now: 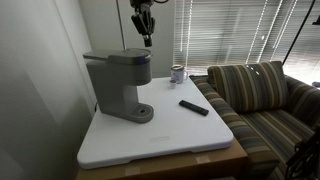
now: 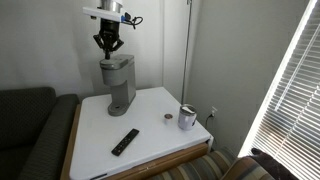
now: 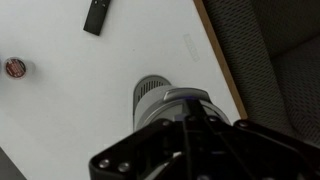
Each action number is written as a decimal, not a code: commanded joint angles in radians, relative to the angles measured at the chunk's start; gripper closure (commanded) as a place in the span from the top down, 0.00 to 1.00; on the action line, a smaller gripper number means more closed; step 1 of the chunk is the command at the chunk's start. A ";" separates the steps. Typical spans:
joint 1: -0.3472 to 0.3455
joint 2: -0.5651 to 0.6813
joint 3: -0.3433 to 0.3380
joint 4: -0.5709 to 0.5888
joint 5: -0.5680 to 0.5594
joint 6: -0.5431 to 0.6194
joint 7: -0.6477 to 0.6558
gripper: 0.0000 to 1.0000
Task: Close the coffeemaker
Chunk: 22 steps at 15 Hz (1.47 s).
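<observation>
The grey coffeemaker (image 1: 118,85) stands at the back of the white table, and its top lid looks flat and down in both exterior views (image 2: 118,82). My gripper (image 1: 147,38) hangs above the machine's head with its fingers pointing down and drawn together, holding nothing. In an exterior view it (image 2: 108,45) sits a short gap above the lid and is not touching it. In the wrist view the coffeemaker's head and round drip base (image 3: 152,95) lie directly below the closed fingers (image 3: 185,128).
A black remote (image 1: 194,107) (image 2: 125,142) (image 3: 97,15) lies on the white table (image 1: 160,140). A mug (image 1: 178,72) (image 2: 187,117) stands near the table's corner. A striped sofa (image 1: 255,95) borders one table side. Window blinds and a wall stand behind.
</observation>
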 commanded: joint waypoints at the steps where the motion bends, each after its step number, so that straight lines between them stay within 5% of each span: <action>1: -0.014 -0.018 0.013 0.030 0.011 -0.110 -0.055 0.00; 8: -0.008 -0.018 0.027 0.084 0.005 -0.244 -0.168 0.00; 9: -0.006 -0.020 0.026 0.090 0.001 -0.250 -0.191 0.25; 10: 0.004 0.032 0.021 0.200 -0.004 -0.302 -0.208 0.28; 13: 0.020 0.030 -0.001 0.242 -0.039 -0.345 -0.258 0.47; 14: 0.019 -0.025 -0.004 0.156 -0.048 -0.314 -0.267 0.55; 20: 0.031 -0.034 0.000 0.168 -0.076 -0.301 -0.322 0.97; 22: 0.031 -0.035 0.004 0.170 -0.071 -0.297 -0.323 1.00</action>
